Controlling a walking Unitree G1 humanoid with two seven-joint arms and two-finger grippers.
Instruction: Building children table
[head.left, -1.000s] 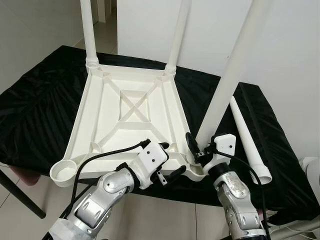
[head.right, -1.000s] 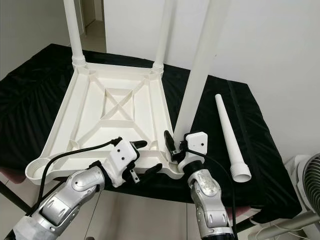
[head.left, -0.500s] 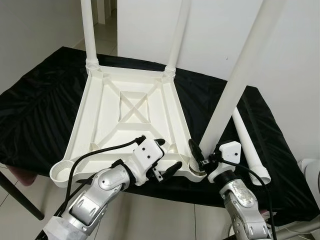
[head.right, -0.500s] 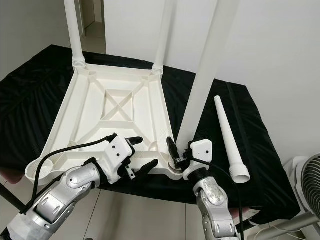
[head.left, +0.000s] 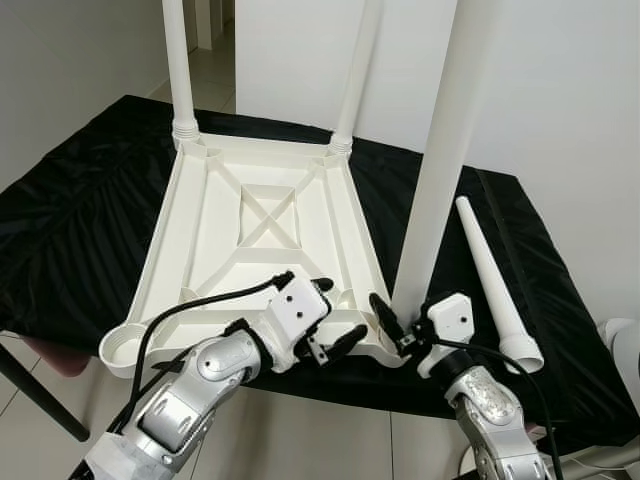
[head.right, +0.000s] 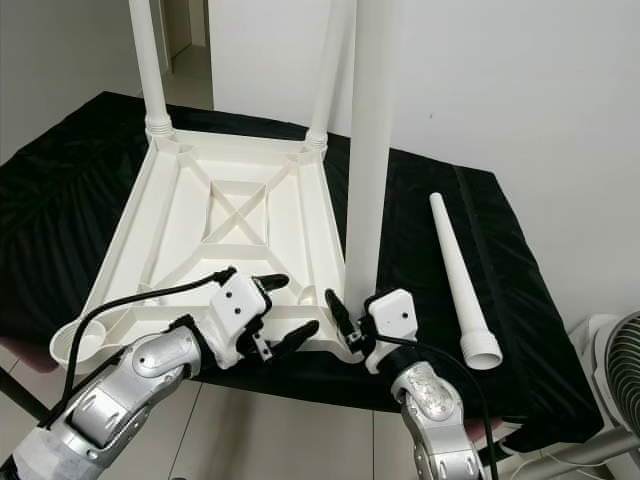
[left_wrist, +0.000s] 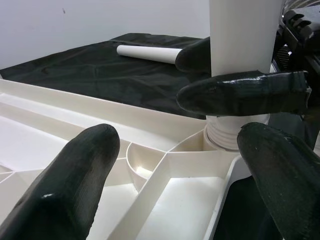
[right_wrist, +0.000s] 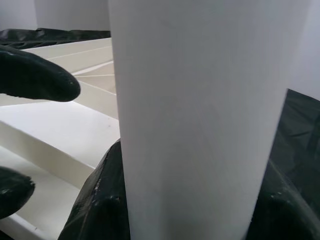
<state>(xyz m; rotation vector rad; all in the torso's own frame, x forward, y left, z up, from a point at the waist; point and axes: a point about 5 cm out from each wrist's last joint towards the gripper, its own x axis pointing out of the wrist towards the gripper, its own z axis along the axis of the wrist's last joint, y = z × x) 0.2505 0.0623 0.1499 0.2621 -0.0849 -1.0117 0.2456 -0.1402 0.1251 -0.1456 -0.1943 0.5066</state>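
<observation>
On the black-draped surface (head.left: 90, 200) the white tabletop (head.left: 265, 235) lies upside down with two legs already standing at its far corners. At the near right corner the right end effector (head.left: 392, 325) is clamped on the third leg (head.left: 435, 190), which stands nearly upright with its foot in the corner socket (left_wrist: 227, 135). Left end effector (head.left: 335, 335) hovers spread wide over the near edge of the tabletop, just beside that socket, holding nothing. Fourth leg (head.left: 492, 275) lies loose on the cloth to the right, and the near left socket (head.left: 128, 347) is still bare. Step in hand looks like seating the third leg. To do it well: keep the leg plumb, press straight down with no sideways lean, and use the left end effector to brace the tabletop so it does not slide off the near edge.
</observation>
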